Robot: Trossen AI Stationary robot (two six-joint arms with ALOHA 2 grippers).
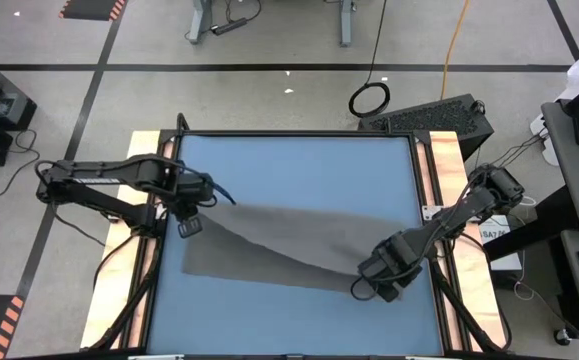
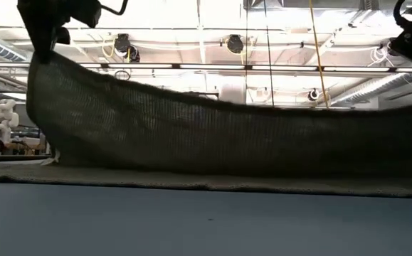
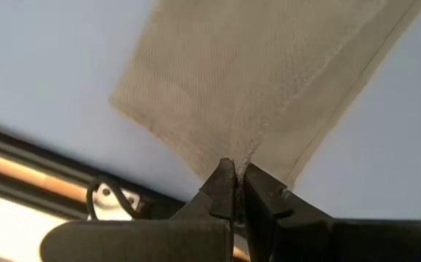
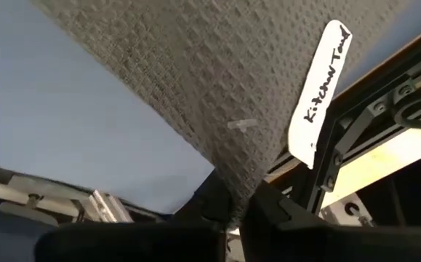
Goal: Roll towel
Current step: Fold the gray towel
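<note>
Hanging between two robot arms, a dark grey towel (image 1: pixel 269 245) is held above a blue table (image 1: pixel 299 165), its middle sagging down so that part of the cloth rests on the surface. The left gripper (image 1: pixel 191 212) is seen over the table's left side, its fingers (image 3: pixel 221 191) pressed together on one towel corner. The right gripper (image 1: pixel 381 272) is seen near the table's right edge, its fingers likewise pinched on the opposite corner (a white tag (image 4: pixel 319 91) with handwriting hangs just beside that grip). From table height, the towel's raised edge is seen sloping down from the left arm's corner toward the middle. Wooden strips (image 1: pixel 447 160) border the table on both sides.
</note>
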